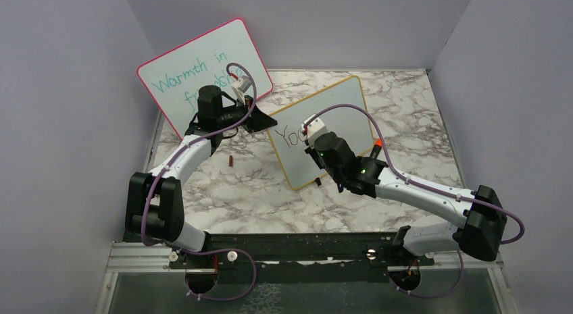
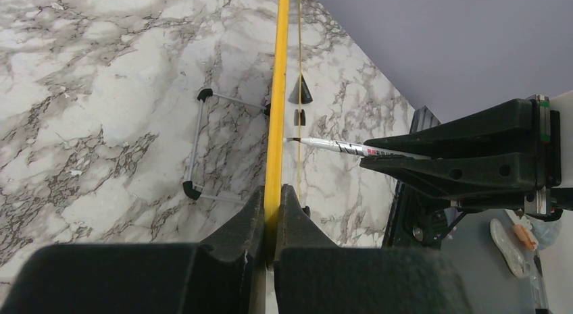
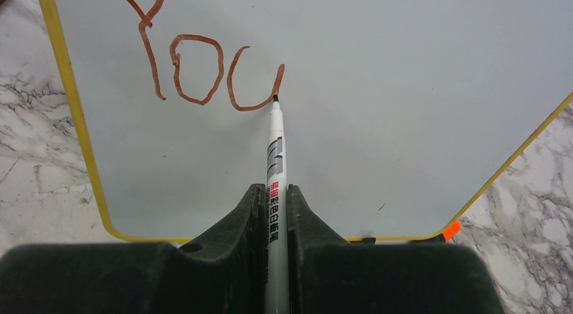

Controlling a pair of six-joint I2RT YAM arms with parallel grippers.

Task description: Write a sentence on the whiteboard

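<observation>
At the far left, a pink-framed board [image 1: 203, 64] with teal handwriting leans against the back wall, and a small dark red cap [image 1: 231, 161] lies on the marble table [image 1: 236, 199] in front of it. The left gripper [image 1: 260, 119] reaches across that board. Its fingers [image 2: 243, 226] are clenched on the left edge of the whiteboard [image 1: 341, 115], whose thin yellow rim runs straight out between them in the left wrist view.

The whiteboard sits near the middle of the table, just right of the pink board, and is turned at an angle. It is a pale rectangular panel with a yellow-orange frame, rounded corners and small black feet. An orange tag [image 3: 451, 229] sits at one corner.

Near the board's upper left corner, the sentence [image 3: 196, 64] so far reads only "You", in loose red-brown strokes. The tip of the marker [image 3: 276, 159] touches the end of the "u". The marker has a white barrel with grey and red print. It is grasped firmly in the right gripper [image 3: 273, 192], which comes in from the right with its fingers closed tight around the barrel.
</observation>
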